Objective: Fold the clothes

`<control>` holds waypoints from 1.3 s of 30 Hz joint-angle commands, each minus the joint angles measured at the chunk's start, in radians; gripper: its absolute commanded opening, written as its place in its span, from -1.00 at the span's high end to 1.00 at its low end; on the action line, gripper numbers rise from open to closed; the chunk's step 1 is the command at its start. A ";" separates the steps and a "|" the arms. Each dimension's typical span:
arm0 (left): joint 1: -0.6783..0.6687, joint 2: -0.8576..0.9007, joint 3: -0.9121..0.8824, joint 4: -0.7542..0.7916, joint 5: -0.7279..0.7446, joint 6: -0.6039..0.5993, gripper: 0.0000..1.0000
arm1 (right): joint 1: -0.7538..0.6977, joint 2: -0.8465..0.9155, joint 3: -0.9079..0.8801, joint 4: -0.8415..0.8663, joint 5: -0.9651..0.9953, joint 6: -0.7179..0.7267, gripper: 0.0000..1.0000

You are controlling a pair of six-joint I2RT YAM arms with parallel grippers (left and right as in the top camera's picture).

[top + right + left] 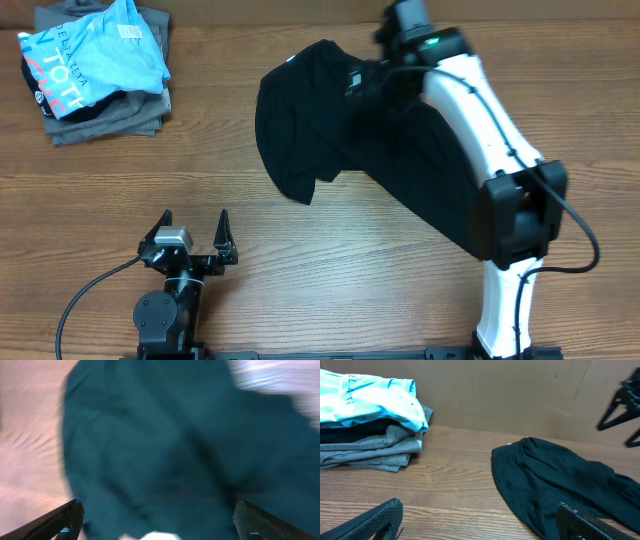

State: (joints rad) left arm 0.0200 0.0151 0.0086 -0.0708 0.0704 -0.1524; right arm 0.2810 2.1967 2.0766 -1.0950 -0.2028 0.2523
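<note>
The black T-shirt (330, 135) lies crumpled on the table, right of centre. It also shows in the left wrist view (560, 477) and fills the blurred right wrist view (170, 445). My right gripper (362, 80) hovers over the shirt's far part, and part of the shirt is hidden under the arm. In the right wrist view its fingers (157, 507) are spread wide with nothing between them. A small white tag (150, 536) shows at the bottom edge. My left gripper (192, 238) is open and empty near the front left, apart from the shirt (480, 520).
A stack of folded grey garments (110, 110) with a light blue lettered shirt (95, 55) on top sits at the far left, also in the left wrist view (370, 405). A cardboard wall (520, 395) backs the wooden table (350, 270).
</note>
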 commanded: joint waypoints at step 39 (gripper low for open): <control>-0.003 -0.007 -0.004 -0.001 -0.006 0.022 -1.00 | -0.190 -0.741 -0.511 -0.365 0.259 0.194 -1.00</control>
State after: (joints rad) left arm 0.0200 0.0151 0.0086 -0.0715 0.0700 -0.1524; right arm 0.0921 1.6001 1.7084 -1.5009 0.0391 0.4225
